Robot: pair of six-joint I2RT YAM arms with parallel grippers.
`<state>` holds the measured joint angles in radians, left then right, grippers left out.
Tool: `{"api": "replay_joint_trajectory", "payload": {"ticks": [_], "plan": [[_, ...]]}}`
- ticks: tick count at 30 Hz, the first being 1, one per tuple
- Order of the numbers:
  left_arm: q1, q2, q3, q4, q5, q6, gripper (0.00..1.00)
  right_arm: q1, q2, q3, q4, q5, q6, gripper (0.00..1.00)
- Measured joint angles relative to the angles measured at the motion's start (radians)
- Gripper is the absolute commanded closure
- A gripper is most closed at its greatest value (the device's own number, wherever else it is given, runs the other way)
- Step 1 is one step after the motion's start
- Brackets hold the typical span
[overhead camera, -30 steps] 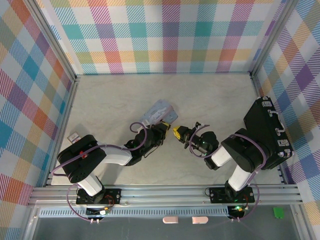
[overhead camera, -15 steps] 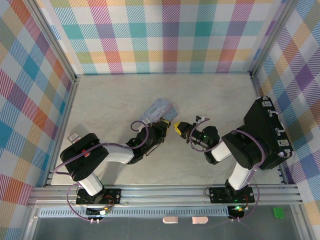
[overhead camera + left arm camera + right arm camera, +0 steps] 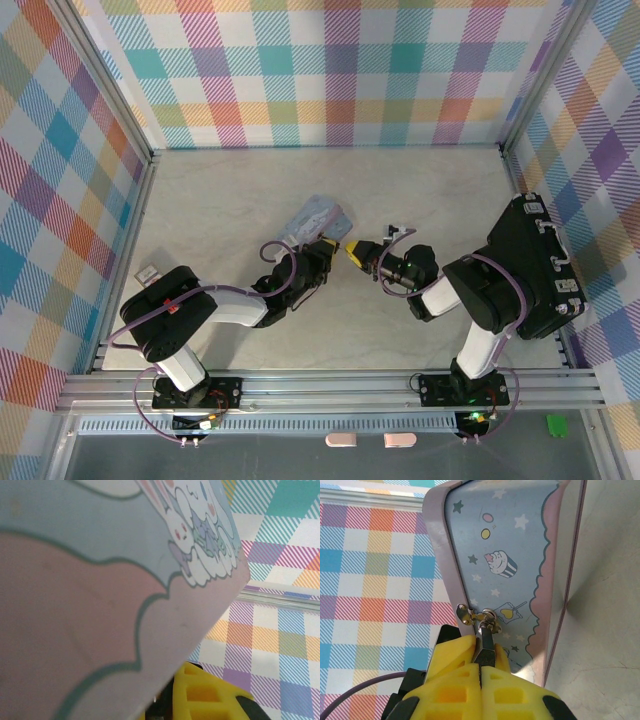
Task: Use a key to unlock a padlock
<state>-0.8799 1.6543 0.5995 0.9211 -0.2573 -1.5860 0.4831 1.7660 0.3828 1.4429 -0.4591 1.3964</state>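
1. Right wrist view: the right gripper (image 3: 481,656) is pinching the key (image 3: 485,639), its tip at the padlock (image 3: 490,614) on the clasp of the tin (image 3: 520,555).
2. The tin is sitting shut, contents hidden.
3. The left gripper (image 3: 320,255) is holding the tin, fingers closed on it.

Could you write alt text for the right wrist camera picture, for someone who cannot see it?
The right gripper, yellow jaws shut on a thin silver key, holds the key's tip at a small metal clasp on the side of a pale blue cartoon-printed tin. A plaid wall lies to the left, a pale table to the right.
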Motion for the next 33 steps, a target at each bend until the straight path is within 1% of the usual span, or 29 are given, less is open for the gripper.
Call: {"api": "replay_joint_trajectory", "payload": {"ticks": [7,17,20,23,27,33], "plan": [[0.001,0.001,0.000,0.003,-0.003,0.000,1.00,0.009,-0.036,0.003,-0.058,0.013,-0.042,1.00],[0.002,0.008,0.000,0.003,0.003,0.000,1.00,0.061,-0.010,-0.042,0.028,0.100,-0.049,1.00],[0.004,0.008,0.000,0.003,-0.004,0.000,1.00,0.088,-0.009,-0.043,0.034,0.122,-0.051,1.00],[0.005,0.008,0.000,0.003,-0.003,0.000,1.00,0.092,-0.009,-0.045,0.034,0.135,-0.057,1.00],[0.005,0.008,0.000,0.001,-0.002,0.001,1.00,0.083,0.006,-0.047,0.054,0.124,-0.059,1.00],[0.005,0.011,0.006,-0.003,0.027,0.004,1.00,0.030,0.002,-0.043,0.038,0.019,-0.066,1.00]]}}
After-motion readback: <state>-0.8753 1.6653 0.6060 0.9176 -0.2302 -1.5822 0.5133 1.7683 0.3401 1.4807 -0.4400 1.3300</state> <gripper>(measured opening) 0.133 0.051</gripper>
